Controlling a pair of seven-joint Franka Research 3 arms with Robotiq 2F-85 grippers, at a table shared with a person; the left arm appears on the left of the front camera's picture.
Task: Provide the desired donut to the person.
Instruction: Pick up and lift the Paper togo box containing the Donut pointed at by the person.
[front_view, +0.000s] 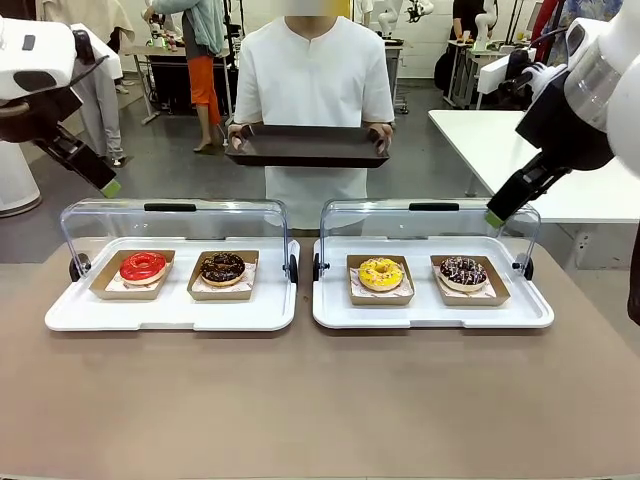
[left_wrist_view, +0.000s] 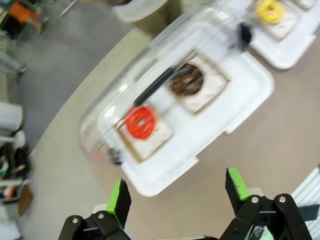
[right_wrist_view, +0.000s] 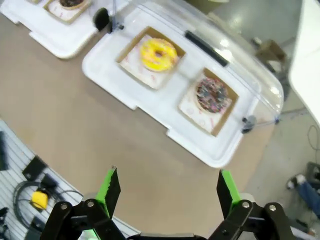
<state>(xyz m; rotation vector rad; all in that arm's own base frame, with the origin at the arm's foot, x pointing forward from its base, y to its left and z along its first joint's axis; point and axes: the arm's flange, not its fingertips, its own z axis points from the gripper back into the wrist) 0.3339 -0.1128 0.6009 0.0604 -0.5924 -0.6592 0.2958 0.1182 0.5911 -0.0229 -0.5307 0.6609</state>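
Four donuts lie in brown paper trays on two white display trays with raised clear lids. The left tray (front_view: 170, 310) holds a red donut (front_view: 143, 266) (left_wrist_view: 140, 122) and a chocolate donut (front_view: 222, 267) (left_wrist_view: 186, 80). The right tray (front_view: 430, 312) holds a yellow donut (front_view: 381, 272) (right_wrist_view: 158, 54) and a dark sprinkled donut (front_view: 463, 271) (right_wrist_view: 212, 94). The person (front_view: 315, 75) in white stands behind, holding a dark tray (front_view: 307, 146) with both hands. My left gripper (left_wrist_view: 177, 195) hangs open high above the left tray. My right gripper (right_wrist_view: 167, 191) hangs open high above the right tray.
The brown table (front_view: 320, 400) stretches bare in front of the display trays. A white table (front_view: 520, 140) stands at the back right. Other people and furniture are far behind the person.
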